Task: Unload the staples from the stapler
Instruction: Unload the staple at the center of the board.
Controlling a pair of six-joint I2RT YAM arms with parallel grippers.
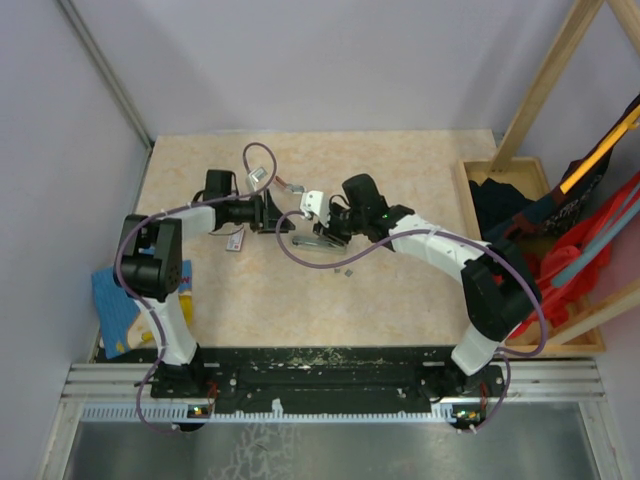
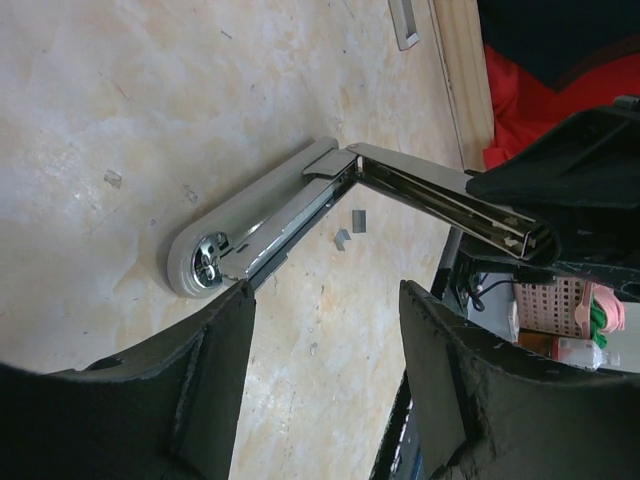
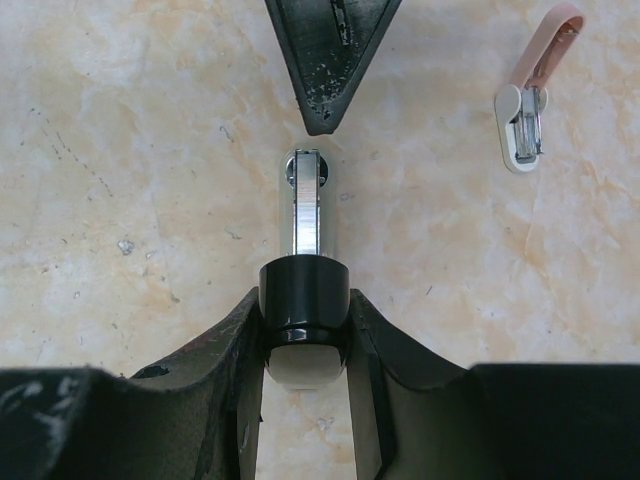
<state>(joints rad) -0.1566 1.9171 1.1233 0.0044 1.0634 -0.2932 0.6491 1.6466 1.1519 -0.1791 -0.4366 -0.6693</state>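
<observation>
The stapler point(image 2: 262, 222) lies folded open on the beige table, its grey base flat and its hinge end towards my right gripper. Its shiny magazine rail point(image 2: 440, 198) lies along the base. My right gripper point(image 3: 305, 305) is shut on the stapler's black top arm point(image 3: 304, 290), with the silvery channel point(image 3: 305, 205) pointing away from it. My left gripper point(image 2: 325, 300) stands open just beyond the stapler's round end, with nothing between its fingers. Two tiny grey staples point(image 2: 351, 226) lie on the table beside the base. From above, the stapler point(image 1: 315, 241) sits between both grippers.
A small white clip with a pinkish tail point(image 3: 527, 108) lies behind the stapler. A white-and-red tag point(image 1: 236, 241) lies below my left gripper. A wooden crate point(image 1: 478, 185) of dark and red cloth stands at the table's right edge. A blue book point(image 1: 118, 302) lies at the left.
</observation>
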